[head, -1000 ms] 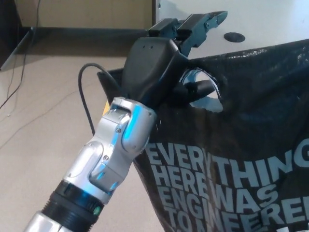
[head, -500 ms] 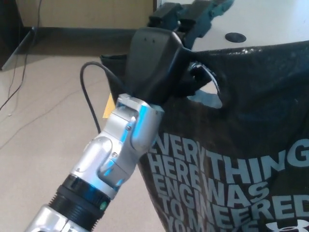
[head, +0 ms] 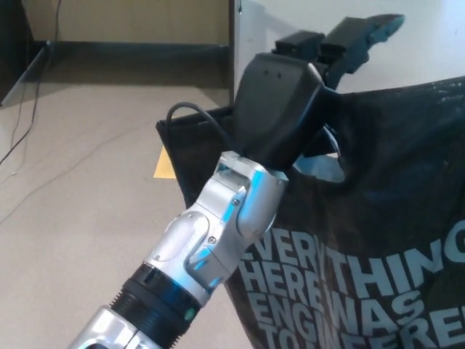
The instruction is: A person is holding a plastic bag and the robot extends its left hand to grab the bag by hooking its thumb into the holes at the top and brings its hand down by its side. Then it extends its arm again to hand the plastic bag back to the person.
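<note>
Head view: the robot's left hand (head: 290, 109) had shifted toward the right of the frame within the last second, carrying the black plastic bag (head: 378, 218) with it. Its thumb appeared hooked through the handle hole (head: 327, 163), though the palm hid much of the contact, while both fingers (head: 356, 36) pointed free above the rim. The bag filled the right half. The move suggested the arm was swinging the load away, the grab not yet closed
</note>
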Robot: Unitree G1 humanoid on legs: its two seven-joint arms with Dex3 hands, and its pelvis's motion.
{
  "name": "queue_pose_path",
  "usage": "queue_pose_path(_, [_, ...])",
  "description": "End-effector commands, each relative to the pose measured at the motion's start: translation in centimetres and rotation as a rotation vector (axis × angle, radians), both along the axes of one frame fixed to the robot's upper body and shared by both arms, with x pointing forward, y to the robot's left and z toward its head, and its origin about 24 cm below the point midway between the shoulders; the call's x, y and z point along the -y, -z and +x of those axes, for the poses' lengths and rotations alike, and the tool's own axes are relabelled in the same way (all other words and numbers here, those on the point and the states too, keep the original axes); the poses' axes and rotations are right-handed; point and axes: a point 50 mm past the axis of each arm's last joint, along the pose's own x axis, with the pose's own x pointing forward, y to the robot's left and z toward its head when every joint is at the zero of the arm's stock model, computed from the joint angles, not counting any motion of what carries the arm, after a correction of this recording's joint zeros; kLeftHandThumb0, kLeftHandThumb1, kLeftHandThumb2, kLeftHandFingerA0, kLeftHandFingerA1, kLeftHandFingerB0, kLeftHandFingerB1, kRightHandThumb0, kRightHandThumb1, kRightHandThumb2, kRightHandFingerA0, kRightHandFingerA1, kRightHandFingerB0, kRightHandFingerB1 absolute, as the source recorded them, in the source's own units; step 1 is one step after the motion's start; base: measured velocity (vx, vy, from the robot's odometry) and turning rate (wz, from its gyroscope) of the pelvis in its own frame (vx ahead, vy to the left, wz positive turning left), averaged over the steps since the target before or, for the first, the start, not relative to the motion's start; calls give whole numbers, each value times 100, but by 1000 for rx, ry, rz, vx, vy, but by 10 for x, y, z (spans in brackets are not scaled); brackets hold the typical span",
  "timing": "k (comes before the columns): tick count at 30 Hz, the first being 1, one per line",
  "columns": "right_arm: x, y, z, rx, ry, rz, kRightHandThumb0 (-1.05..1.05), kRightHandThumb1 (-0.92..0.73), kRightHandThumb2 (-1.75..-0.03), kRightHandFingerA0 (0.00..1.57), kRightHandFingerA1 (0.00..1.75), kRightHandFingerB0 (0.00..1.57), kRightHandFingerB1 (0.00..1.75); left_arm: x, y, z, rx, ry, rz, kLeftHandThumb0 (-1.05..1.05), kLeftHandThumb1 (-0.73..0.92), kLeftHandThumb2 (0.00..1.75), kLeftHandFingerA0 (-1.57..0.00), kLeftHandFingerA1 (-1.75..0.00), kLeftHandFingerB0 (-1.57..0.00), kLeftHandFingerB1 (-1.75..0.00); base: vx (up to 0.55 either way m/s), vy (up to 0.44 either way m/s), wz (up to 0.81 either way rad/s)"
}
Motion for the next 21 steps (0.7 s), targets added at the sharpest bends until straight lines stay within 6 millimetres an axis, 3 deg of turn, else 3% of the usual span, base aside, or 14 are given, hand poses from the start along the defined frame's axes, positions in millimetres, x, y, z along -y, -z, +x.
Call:
queue_pose_path(1, [5, -2, -2, 4, -1, -27, -30, -68, -60, 72, 46, 65, 42, 4, 1, -4, -9, 59, -8, -16, 77, 68, -93, -171, -72, -44, 0, 0, 0])
queue_pose_path(2, [5, -2, 0, 6, 4, -17, -29, -68, -60, 71, 46, 65, 42, 0, 1, -3, 2, 48, -18, -18, 72, 64, -94, -170, -87, -55, 0, 0, 0])
queue_pose_path(4, [3, -3, 5, 14, 1, -16, -29, -68, -60, 72, 47, 65, 42, -4, -1, -1, 30, 35, -33, -18, 72, 66, -92, -166, -93, -63, 0, 0, 0])
queue_pose_path(5, [2, -4, 8, 26, 20, 8, -29, -67, -60, 72, 48, 64, 43, -10, -3, 0, 48, 20, -74, -11, 78, 76, -88, -173, -67, -146, 0, 0, 0])
queue_pose_path(6, [2, -4, 9, 23, 24, 11, -29, -66, -60, 71, 47, 64, 43, -14, -5, 1, 54, 19, -91, -12, 80, 79, -89, -175, -66, -152, 0, 0, 0])
queue_pose_path(12, [-3, -1, 6, 8, 5, 12, -31, -65, -61, 69, 46, 61, 42, -25, -4, -2, 87, -6, -94, -16, 80, 75, -93, -175, -69, -142, 0, 0, 0])
queue_pose_path(17, [-3, -2, 9, 17, 2, 1, -30, -67, -60, 72, 46, 65, 42, -33, -7, -2, 122, -25, -91, -14, 73, 79, -90, -175, -65, -153, 0, 0, 0])
queue_pose_path(19, [-3, -2, 10, 19, -2, -4, -30, -68, -60, 71, 46, 63, 42, -41, -5, -1, 108, -21, -80, -16, 77, 69, -90, -173, -74, -127, 0, 0, 0])
queue_pose_path(20, [-3, -2, 10, 19, -2, -3, -30, -68, -60, 71, 46, 63, 42, -43, -5, -1, 109, -29, -75, -16, 77, 69, -90, -173, -74, -127, 0, 0, 0])
queue_pose_path(21, [-3, -3, 12, 22, 3, 4, -30, -68, -60, 71, 47, 63, 42, -47, -7, 1, 110, -54, -79, -13, 74, 72, -92, -175, -71, -139, 0, 0, 0])
